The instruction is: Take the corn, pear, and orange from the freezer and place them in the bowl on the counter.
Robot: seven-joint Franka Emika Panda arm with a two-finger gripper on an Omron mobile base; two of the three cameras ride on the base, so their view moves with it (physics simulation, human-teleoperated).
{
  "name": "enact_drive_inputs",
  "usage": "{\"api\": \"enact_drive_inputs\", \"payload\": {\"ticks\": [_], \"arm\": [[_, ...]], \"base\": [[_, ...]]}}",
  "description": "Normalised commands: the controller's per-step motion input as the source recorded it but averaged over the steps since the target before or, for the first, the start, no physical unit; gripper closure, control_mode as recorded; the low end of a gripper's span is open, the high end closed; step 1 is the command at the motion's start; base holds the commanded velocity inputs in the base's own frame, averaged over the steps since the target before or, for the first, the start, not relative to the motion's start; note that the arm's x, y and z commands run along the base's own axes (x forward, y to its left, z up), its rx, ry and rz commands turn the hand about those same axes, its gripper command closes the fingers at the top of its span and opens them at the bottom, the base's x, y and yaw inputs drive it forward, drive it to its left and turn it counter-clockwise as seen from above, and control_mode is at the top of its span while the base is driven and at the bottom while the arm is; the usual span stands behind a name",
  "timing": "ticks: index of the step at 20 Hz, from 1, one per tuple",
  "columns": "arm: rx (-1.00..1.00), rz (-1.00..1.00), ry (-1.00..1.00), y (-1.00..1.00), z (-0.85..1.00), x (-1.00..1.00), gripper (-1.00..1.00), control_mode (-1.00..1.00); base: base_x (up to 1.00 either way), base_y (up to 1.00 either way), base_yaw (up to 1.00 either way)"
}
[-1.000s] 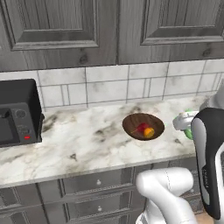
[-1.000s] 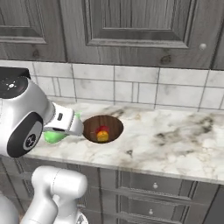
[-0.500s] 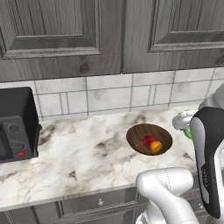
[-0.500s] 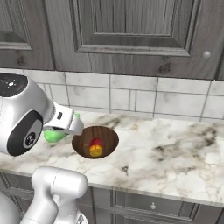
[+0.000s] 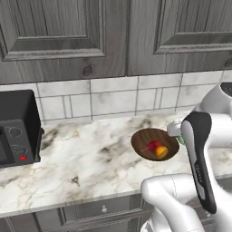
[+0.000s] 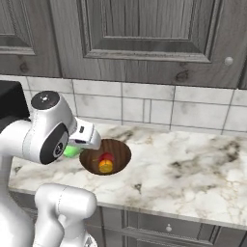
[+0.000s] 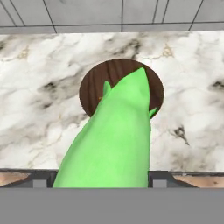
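The dark brown wooden bowl [image 5: 155, 144] [image 6: 105, 155] [image 7: 94, 87] sits on the marbled counter [image 5: 90, 154] [image 6: 193, 169] [image 7: 35, 87]. Inside lie the orange [image 5: 161, 152] [image 6: 105, 166] and a small red item [image 5: 153, 145] [image 6: 106, 157]. My gripper [image 5: 177, 134] [image 6: 77, 147] [image 7: 103, 179] is shut on a bright green, pointed piece of produce [image 7: 113, 140] [image 6: 72, 151]. I cannot tell whether it is the pear or the corn. It hangs just short of the bowl's near rim and hides the bowl's contents in the hand view. The freezer is out of view.
A black microwave [image 5: 16, 129] [image 6: 9, 103] stands on the counter to the left of the bowl. Pale square tiles [image 5: 113, 99] back the counter under grey wall cabinets [image 6: 144, 34]. Grey drawers [image 5: 104, 210] run below.
The whole picture has shifted, so the base has driven; the bowl and counter now look larger and nearer. The gripper still holds the green item beside the bowl.
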Motion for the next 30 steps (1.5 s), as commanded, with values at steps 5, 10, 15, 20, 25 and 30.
{"api": "enact_drive_inputs", "payload": {"ticks": [5,10,15,20,25,30], "arm": [[0.01,0.00,0.03,0.05,-0.74,0.92,1.00,-1.00],[0.01,0.01,0.01,0.00,-0.71,0.79,1.00,-1.00],[0.00,0.01,0.00,0.10,-0.67,0.35,1.00,-1.00],[0.00,0.00,0.00,0.13,-0.46,0.48,1.00,-1.00],[0.00,0.00,0.01,0.06,-0.42,0.39,1.00,-1.00],[0.00,0.00,0.06,0.02,-0.43,0.06,1.00,-1.00]], "base": [[0.00,0.00,0.00],[0.00,0.00,0.00],[0.00,0.00,0.00],[0.00,0.00,0.00],[0.00,0.00,0.00],[0.00,0.00,0.00]]}}
